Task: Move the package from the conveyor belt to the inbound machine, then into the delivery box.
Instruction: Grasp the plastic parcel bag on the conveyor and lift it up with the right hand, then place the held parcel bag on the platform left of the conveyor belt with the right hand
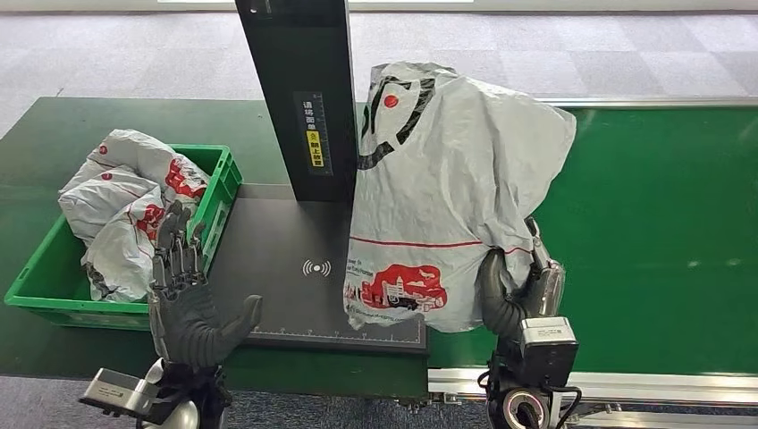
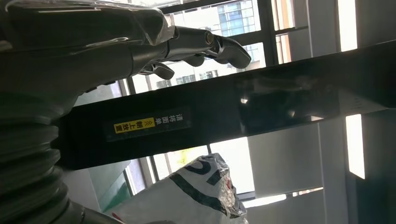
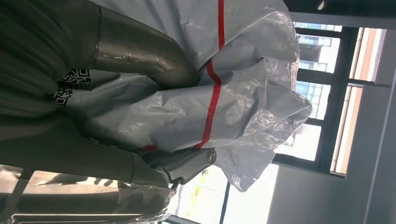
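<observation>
My right hand (image 1: 518, 290) grips a large white plastic package (image 1: 447, 197) with red and black print by its lower right corner and holds it upright over the right part of the black inbound machine plate (image 1: 286, 259), beside the machine's black post (image 1: 299, 98). In the right wrist view the thumb (image 3: 140, 51) and fingers (image 3: 182, 165) clamp the crinkled package (image 3: 233, 93). My left hand (image 1: 188, 295) stands open, fingers up, at the plate's near left corner, holding nothing. The left wrist view has the left hand's fingers (image 2: 205, 46) spread before the post (image 2: 233, 107), the package (image 2: 196, 196) beyond it.
A green delivery box (image 1: 219, 192) at the left holds several white packages (image 1: 125, 206). The green conveyor belt (image 1: 652, 232) runs to the right, with a metal rail (image 1: 626, 384) along its near edge. Grey carpet floor (image 1: 134, 54) lies beyond.
</observation>
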`<state>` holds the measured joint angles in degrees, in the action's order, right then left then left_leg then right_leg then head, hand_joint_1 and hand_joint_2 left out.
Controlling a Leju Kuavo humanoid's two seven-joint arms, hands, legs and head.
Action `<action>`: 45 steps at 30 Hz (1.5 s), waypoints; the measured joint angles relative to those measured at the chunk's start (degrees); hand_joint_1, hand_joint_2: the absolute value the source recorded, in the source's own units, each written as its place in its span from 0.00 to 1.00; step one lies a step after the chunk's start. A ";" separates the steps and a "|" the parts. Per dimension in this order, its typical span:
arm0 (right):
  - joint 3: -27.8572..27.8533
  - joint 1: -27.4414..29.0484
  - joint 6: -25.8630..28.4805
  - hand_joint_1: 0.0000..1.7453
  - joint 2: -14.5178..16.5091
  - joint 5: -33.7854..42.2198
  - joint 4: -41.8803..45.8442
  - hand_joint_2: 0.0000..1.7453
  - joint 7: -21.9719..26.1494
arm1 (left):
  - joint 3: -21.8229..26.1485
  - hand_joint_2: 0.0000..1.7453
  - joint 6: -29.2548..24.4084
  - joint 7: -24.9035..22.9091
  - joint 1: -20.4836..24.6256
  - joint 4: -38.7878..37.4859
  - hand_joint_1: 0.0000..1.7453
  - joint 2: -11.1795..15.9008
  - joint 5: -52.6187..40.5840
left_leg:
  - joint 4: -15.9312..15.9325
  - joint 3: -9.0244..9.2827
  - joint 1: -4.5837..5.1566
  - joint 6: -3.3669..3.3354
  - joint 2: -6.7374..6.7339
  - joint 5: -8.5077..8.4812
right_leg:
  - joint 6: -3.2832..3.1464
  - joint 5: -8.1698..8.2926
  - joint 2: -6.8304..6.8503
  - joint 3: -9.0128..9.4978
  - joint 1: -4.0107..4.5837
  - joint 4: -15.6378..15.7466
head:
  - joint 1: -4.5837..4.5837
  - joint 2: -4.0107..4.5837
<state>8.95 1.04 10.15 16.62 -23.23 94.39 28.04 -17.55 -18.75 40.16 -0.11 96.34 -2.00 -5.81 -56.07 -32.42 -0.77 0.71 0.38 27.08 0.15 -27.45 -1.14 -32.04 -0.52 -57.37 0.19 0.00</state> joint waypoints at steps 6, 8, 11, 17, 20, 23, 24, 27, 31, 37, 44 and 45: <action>2.61 -0.76 -4.75 1.00 0.03 2.36 0.36 1.00 -2.01 | -0.63 1.00 -0.50 0.00 2.87 1.27 0.00 0.45 -1.00 | 0.00 -0.03 0.00 0.00 0.00 0.00 | 0.00 0.01 0.00 0.00 0.00 0.00 | -0.01 0.00; 3.76 -2.33 -8.16 1.00 0.30 4.12 -1.28 1.00 -3.92 | -0.63 1.00 0.25 -0.01 3.94 1.23 0.00 0.27 -1.21 | 0.00 -0.02 0.00 0.00 -0.02 -0.01 | 0.00 0.01 0.00 0.01 0.00 0.00 | 0.00 0.00; 4.23 -6.25 -12.52 1.00 1.06 7.47 -7.33 1.00 -5.69 | -0.57 1.00 2.06 0.00 5.37 0.80 0.00 -0.36 -1.77 | 0.00 -0.01 -0.01 -0.01 0.00 -0.05 | 0.00 0.02 0.00 0.03 0.01 -0.01 | -0.01 0.00; 2.54 -17.16 -17.65 1.00 2.73 11.98 -29.90 1.00 -4.89 | -0.04 1.00 5.30 -0.05 8.15 -2.16 0.00 -2.39 -3.23 | -0.01 0.02 0.00 0.01 0.01 -0.11 | -0.01 0.09 0.02 0.06 0.01 -0.01 | -0.01 0.00; 1.41 -21.35 -18.08 1.00 3.21 13.16 -40.62 1.00 -4.07 | 0.32 1.00 5.80 -0.05 8.93 -3.57 0.00 -2.91 -3.24 | -0.02 0.02 0.00 0.01 0.03 -0.11 | -0.01 0.09 0.02 0.05 0.01 -0.01 | 0.01 0.00; 0.65 -23.95 -17.95 0.86 3.50 13.83 -49.12 1.00 -3.69 | 0.64 1.00 5.82 -0.05 9.23 -4.67 0.00 -3.39 -3.45 | -0.02 0.00 0.00 0.01 0.03 -0.11 | -0.01 0.09 0.02 0.01 0.01 -0.01 | -0.01 0.00; 0.44 -24.53 -17.77 0.61 3.57 13.99 -51.30 1.00 -3.51 | 0.72 1.00 5.73 -0.05 9.24 -4.99 0.00 -3.52 -3.59 | -0.02 -0.01 0.00 0.01 0.03 -0.10 | -0.01 0.08 0.02 0.00 0.00 -0.01 | -0.01 0.00; -0.19 -25.71 -17.14 0.00 3.68 14.06 -55.89 1.00 -3.19 | 0.82 1.00 5.25 -0.05 9.24 -5.84 0.00 -3.85 -3.97 | -0.02 -0.05 0.00 0.02 0.03 -0.10 | -0.01 0.08 0.02 -0.05 0.00 -0.01 | 0.00 0.00; -0.54 -26.80 -16.52 0.00 3.80 12.48 -59.79 1.00 -3.72 | 0.83 1.00 4.76 -0.05 9.24 -6.67 0.00 -4.37 -4.26 | -0.02 -0.07 0.00 0.02 0.03 -0.10 | -0.01 0.08 0.02 -0.06 0.00 -0.01 | -0.01 0.00; 1.66 -27.77 -18.24 0.00 4.31 8.63 -63.15 1.00 -5.25 | 0.83 1.00 4.52 -0.05 9.29 -7.65 0.00 -5.00 -4.28 | -0.02 -0.06 -0.01 0.01 0.02 -0.11 | -0.01 0.09 0.02 -0.06 0.01 -0.01 | -0.01 0.00; 4.54 -27.87 -19.53 0.00 4.38 7.58 -64.62 1.00 -5.10 | 0.83 1.00 4.73 -0.05 9.41 -8.29 0.00 -5.37 -4.31 | -0.02 -0.07 0.00 0.02 0.02 -0.10 | -0.01 0.08 0.02 -0.06 0.00 -0.01 | -0.01 0.00; 5.40 -27.85 -20.37 0.00 4.39 7.28 -64.70 1.00 -4.71 | 0.82 1.00 4.92 -0.05 9.51 -8.44 0.00 -5.42 -4.29 | -0.02 -0.07 0.00 0.02 0.01 -0.10 | -0.01 0.08 0.02 -0.06 0.00 -0.01 | -0.01 0.00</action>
<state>14.34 -26.81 -10.22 21.02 -15.95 29.69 23.34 -16.73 -13.83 40.11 9.40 87.90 -7.42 -10.10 -56.08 -32.49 -0.77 0.73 0.39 26.98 0.14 -27.37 -1.12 -32.10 -0.52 -57.39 0.17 0.00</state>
